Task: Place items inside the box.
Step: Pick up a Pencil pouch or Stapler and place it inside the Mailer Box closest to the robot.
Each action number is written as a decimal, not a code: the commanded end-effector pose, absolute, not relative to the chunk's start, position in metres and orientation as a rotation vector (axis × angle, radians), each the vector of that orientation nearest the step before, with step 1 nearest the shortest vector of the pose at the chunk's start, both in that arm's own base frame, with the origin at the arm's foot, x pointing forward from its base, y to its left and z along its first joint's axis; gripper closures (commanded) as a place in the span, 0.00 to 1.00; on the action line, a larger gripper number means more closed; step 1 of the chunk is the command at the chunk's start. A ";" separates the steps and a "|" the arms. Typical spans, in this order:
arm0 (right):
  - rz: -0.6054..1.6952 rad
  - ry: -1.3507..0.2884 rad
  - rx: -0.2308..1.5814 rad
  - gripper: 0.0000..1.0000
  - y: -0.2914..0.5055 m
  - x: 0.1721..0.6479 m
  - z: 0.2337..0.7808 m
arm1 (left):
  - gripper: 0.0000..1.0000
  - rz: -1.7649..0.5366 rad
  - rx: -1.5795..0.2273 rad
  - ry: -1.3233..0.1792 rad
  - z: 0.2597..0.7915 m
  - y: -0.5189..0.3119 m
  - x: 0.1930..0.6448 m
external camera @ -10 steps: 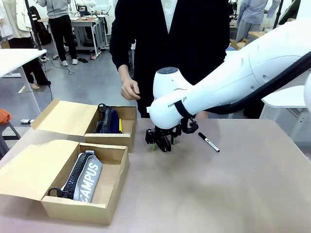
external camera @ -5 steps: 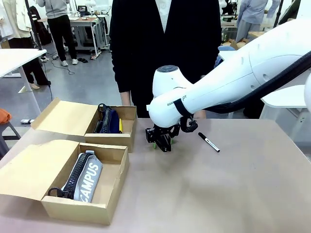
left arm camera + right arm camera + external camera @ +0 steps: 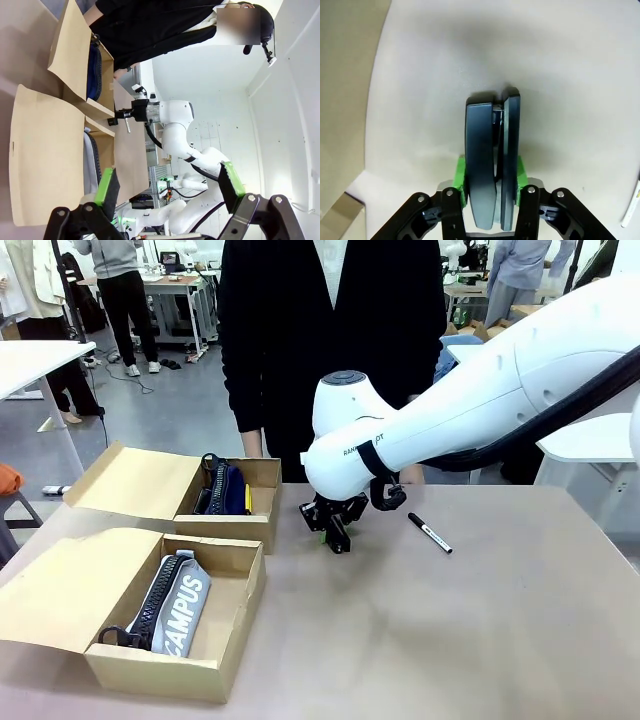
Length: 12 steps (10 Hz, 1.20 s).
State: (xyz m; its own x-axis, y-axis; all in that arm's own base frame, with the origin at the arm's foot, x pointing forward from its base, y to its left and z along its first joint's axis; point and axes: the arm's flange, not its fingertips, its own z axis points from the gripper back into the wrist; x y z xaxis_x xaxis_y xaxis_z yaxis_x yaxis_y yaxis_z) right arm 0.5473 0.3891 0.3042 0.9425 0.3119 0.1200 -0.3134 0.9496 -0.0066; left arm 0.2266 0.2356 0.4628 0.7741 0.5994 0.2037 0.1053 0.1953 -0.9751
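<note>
The right claw [image 3: 336,534] is clamped on the black stapler [image 3: 481,150], its green pads pressing the stapler's two flat sides while the nose sticks out past the fingertips over bare worktop [image 3: 450,640]. Whether that nose touches the surface cannot be told. To the claw's left in the front view, the corner of the farther cardboard box [image 3: 230,530] stands near, with a narrow strip of bare surface between them. That box holds the navy pencil case [image 3: 228,490], with the yellow edge of the utility knife [image 3: 248,498] against its right side. Nearer the robot and farther left of the claw sits the second box [image 3: 160,675], flap folded outward, with the grey pencil case [image 3: 185,605] marked "CAMPUS" lying inside. To the claw's right, apart from it, the marker pen [image 3: 430,533] lies slantwise on the worktop. Beyond the pen and toward the robot, the surface is open and wide. Behind the claw, a person in a dark top [image 3: 330,350] stands close against the worktop's far edge. The left claw [image 3: 168,181] hangs with its fingers spread apart and nothing between them, off to the side of both boxes.
</note>
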 end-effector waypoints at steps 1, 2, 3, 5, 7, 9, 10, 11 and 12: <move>0.276 -0.144 0.008 1.00 0.387 0.536 0.313 | 0.00 0.366 -1.360 -0.656 0.464 0.235 0.225; 0.275 -0.147 0.012 1.00 0.388 0.531 0.321 | 0.00 0.366 -1.360 -0.656 0.464 0.235 0.225; 0.212 -0.134 0.003 1.00 0.386 0.522 0.335 | 0.00 0.366 -1.360 -0.656 0.464 0.235 0.225; -0.129 0.057 0.082 1.00 0.374 0.460 0.405 | 0.00 0.366 -1.360 -0.656 0.464 0.235 0.225; -0.212 0.179 0.073 1.00 0.363 0.391 0.438 | 0.00 0.366 -1.360 -0.656 0.464 0.235 0.225; 0.071 0.243 0.098 1.00 0.354 0.324 0.459 | 0.00 0.366 -1.360 -0.656 0.464 0.235 0.225; 0.243 0.292 0.126 1.00 0.342 0.306 0.466 | 0.00 0.366 -1.360 -0.656 0.464 0.235 0.225; -0.066 0.224 0.048 1.00 0.371 0.341 0.460 | 0.00 0.366 -1.360 -0.656 0.464 0.235 0.225; -0.066 0.224 0.048 1.00 0.371 0.341 0.460 | 0.00 0.366 -1.360 -0.656 0.464 0.235 0.225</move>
State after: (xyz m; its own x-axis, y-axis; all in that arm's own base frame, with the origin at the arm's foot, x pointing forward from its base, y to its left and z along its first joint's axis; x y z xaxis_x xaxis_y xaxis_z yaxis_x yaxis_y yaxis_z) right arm 0.3157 0.3640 0.4642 0.9707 0.0421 -0.2366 -0.0255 0.9970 0.0729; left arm 0.2262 0.2358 0.4630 0.7732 0.6003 0.2044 0.1056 0.1959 -0.9749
